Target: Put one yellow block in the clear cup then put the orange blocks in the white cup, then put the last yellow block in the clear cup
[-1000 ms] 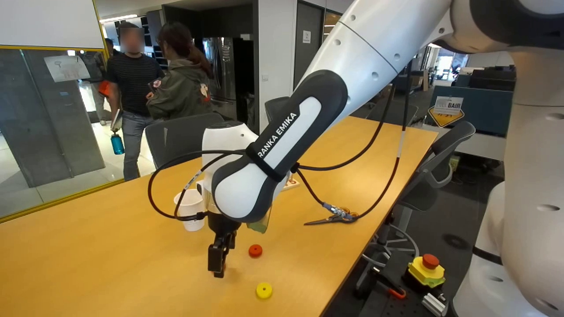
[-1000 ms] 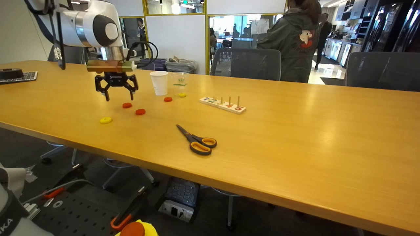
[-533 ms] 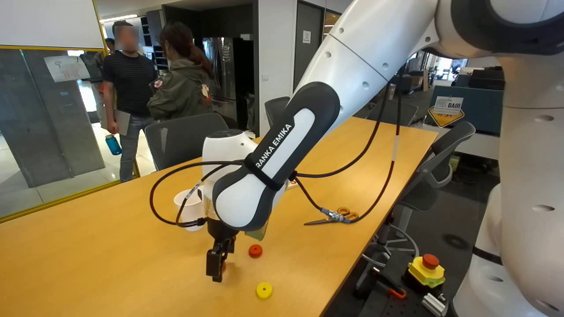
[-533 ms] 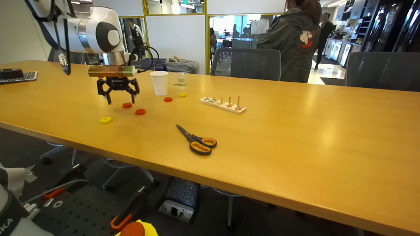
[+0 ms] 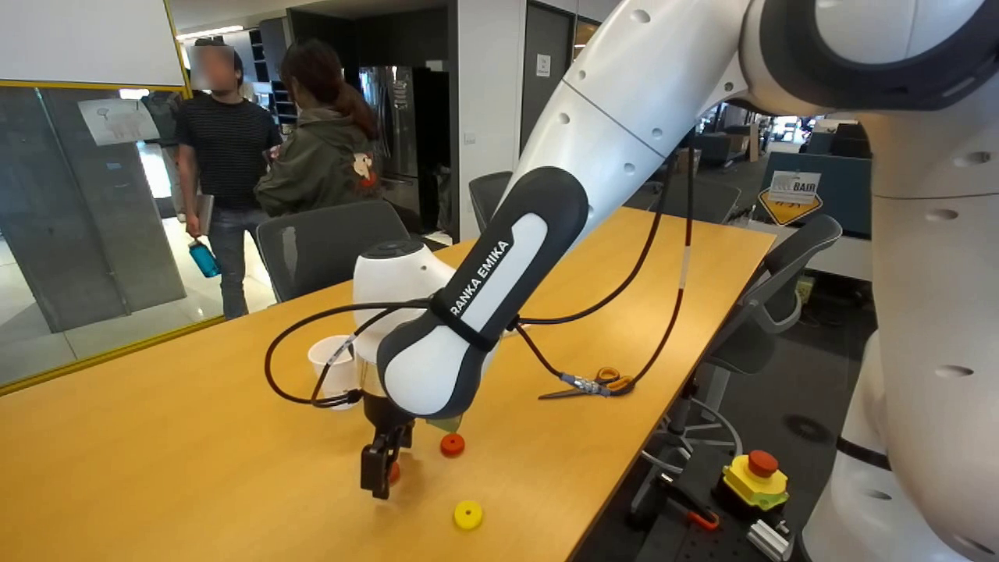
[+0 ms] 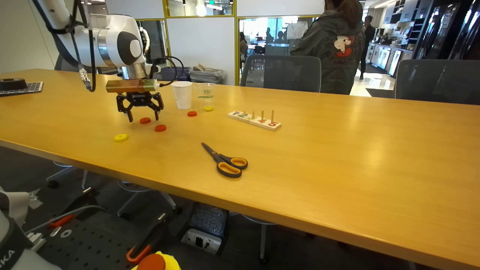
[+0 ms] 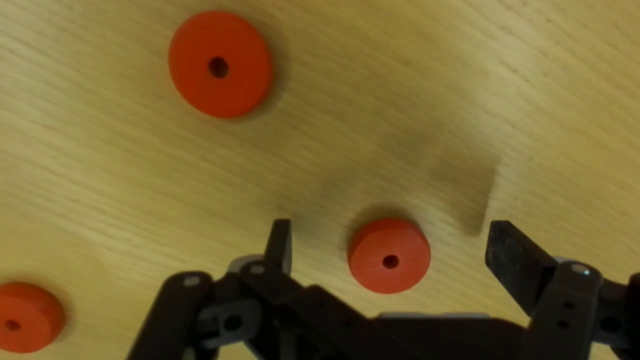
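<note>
- Arm (image 5: 499, 257) slants down from upper right in an exterior view; wrist low, fingers (image 7: 520, 265) pointing down over the worktop (image 6: 337, 157).
- Fingers spread apart. Wrist view: one orange block (image 7: 380, 247) between them, gap on either side. We can't tell if the fingers touch the worktop.
- Writing: we read "RANKA EMIKA" on the arm, starting at a black strap (image 5: 462, 321); "BAIR" on a sign (image 5: 800, 187) behind; 2 and 5 on the peg board (image 6: 255, 120). Green print on the clear cup (image 6: 205, 90): too small for us.
- Looks: orange blocks are red-orange, low, round, smooth, small hole in the middle. We count three, all flat on the worktop. Second orange block (image 6: 160, 128) near the fingers, third orange block (image 6: 192, 113) near the white cup (image 6: 183, 95).
- Yellow, also round and low: one yellow block (image 6: 120, 138) near the worktop's edge; another yellow block (image 6: 208, 108) at the clear cup's foot, inside or in front we can't tell.
- White cup and clear cup upright, side by side.
</note>
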### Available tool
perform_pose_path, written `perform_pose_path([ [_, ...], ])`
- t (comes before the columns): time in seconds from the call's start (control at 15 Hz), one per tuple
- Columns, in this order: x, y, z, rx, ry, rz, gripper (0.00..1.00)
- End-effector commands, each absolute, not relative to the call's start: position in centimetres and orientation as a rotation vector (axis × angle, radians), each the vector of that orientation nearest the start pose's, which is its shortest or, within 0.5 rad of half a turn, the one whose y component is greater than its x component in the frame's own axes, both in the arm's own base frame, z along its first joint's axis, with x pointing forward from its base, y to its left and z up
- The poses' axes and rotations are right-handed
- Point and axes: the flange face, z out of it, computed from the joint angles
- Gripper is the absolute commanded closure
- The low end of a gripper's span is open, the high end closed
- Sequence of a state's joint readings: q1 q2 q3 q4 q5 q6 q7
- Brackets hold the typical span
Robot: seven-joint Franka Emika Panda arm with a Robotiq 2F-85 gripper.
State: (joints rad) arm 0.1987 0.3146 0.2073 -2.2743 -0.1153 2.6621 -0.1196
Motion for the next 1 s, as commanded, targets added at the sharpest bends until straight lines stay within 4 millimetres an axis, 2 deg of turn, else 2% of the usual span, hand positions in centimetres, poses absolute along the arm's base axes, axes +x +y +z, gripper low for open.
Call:
perform_pose_path([
  [0.0, 51.0, 22.5, 23.0, -2.998, -0.925, -0.178, 0.0],
  [0.2, 51.4, 22.6, 22.9, -3.005, -0.919, -0.175, 0.0],
  [0.27, 51.6, 22.6, 22.8, -3.002, -0.92, -0.177, 0.25],
  [0.33, 51.6, 22.6, 22.8, -3.002, -0.919, -0.175, 0.26],
  [0.4, 51.7, 22.5, 22.8, -3.001, -0.915, -0.173, 0.32],
  [0.8, 52.2, 22.4, 23.4, -3.01, -0.889, -0.175, 0.8],
  [0.93, 52.3, 22.2, 23.6, -3.023, -0.874, -0.163, 0.75],
])
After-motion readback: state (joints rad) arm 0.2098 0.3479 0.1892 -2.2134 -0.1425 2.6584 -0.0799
